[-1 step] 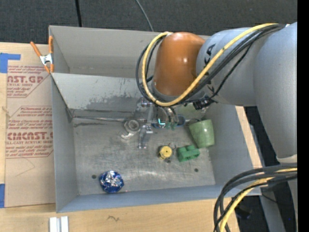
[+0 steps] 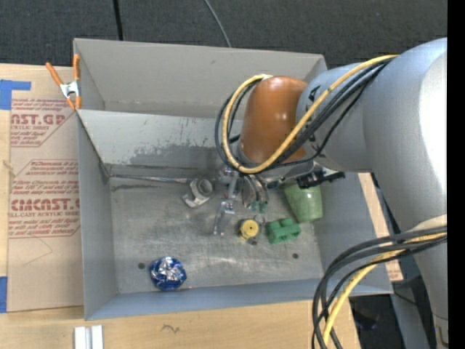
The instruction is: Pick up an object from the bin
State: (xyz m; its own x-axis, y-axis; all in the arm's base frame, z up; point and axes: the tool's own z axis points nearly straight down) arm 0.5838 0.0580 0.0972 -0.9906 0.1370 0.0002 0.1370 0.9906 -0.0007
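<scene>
The gripper [image 2: 236, 213] is down near the middle of the grey bin [image 2: 145, 227]; honestly can't tell if it's clamped or released. Closest to it are 1 small yellow round piece [image 2: 249, 229] just below-right and 1 greyish-white cup-shaped bit [image 2: 200, 190] to its left. A green block [image 2: 282, 230] and pale green bottle [image 2: 304, 201] sit on the right, and a shiny blue ball [image 2: 168, 273] is well apart near the front wall.

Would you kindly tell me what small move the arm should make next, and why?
Probably a slight shift toward the small yellow round piece, then down. The gripper sits low in the bin between that piece and a grey-white piece; the yellow one looks nearest and lies apart from the green block.
</scene>
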